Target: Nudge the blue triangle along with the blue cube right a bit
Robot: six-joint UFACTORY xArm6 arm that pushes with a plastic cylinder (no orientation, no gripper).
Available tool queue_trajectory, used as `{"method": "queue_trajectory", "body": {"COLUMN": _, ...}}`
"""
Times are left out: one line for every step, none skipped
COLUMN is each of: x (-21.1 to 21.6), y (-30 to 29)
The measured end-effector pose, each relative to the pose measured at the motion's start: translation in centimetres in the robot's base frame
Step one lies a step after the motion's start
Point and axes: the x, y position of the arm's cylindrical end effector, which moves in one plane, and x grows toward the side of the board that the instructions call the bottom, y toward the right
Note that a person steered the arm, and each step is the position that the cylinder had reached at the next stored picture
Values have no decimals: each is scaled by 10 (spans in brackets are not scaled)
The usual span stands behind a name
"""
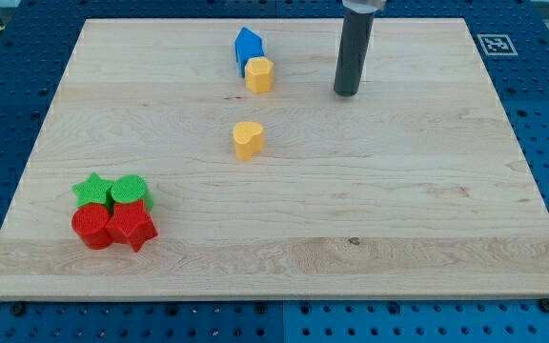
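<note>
A blue block (248, 46) stands near the view's top, left of centre. It looks like a blue triangle and a blue cube pressed together, but I cannot tell them apart. A yellow block (259, 74) touches its lower right side. My tip (347, 93) rests on the board to the right of these blocks, about a hand's width away, touching none of them.
A yellow heart block (248, 140) lies below the blue block, near the board's middle. At the view's lower left sit a green star (92, 189), a green round block (130, 191), a red round block (91, 228) and a red star (132, 227). The wooden board (398, 210) lies on a blue pegboard.
</note>
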Motion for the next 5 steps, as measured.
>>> {"method": "queue_trajectory", "body": {"x": -6, "y": -1}}
{"method": "queue_trajectory", "body": {"x": -53, "y": -42}}
{"method": "queue_trajectory", "body": {"x": -109, "y": -89}}
{"method": "queue_trajectory", "body": {"x": -151, "y": -128}}
{"method": "queue_trajectory", "body": {"x": -144, "y": -169}}
